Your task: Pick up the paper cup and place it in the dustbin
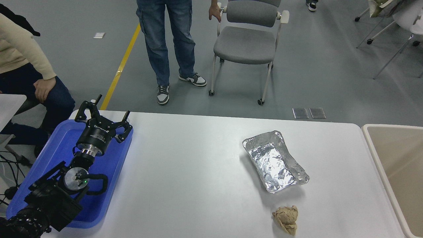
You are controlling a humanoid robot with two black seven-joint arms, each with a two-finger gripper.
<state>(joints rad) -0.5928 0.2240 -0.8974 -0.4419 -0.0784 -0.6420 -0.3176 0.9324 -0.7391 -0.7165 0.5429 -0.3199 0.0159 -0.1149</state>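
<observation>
Left hand [101, 116] parked over blue tray [49, 155], fingers spread, holding nothing, beige dustbin [376, 155] at counter's [198, 172] right edge, foil tray [275, 161] and crumpled paper ball [286, 218] between

High head view over table [198, 172]

Lab — taped floor [124, 59], wheeled chair [246, 43]

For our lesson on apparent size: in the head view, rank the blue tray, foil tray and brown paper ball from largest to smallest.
1. blue tray, partly covered by the left arm
2. foil tray
3. brown paper ball
</observation>
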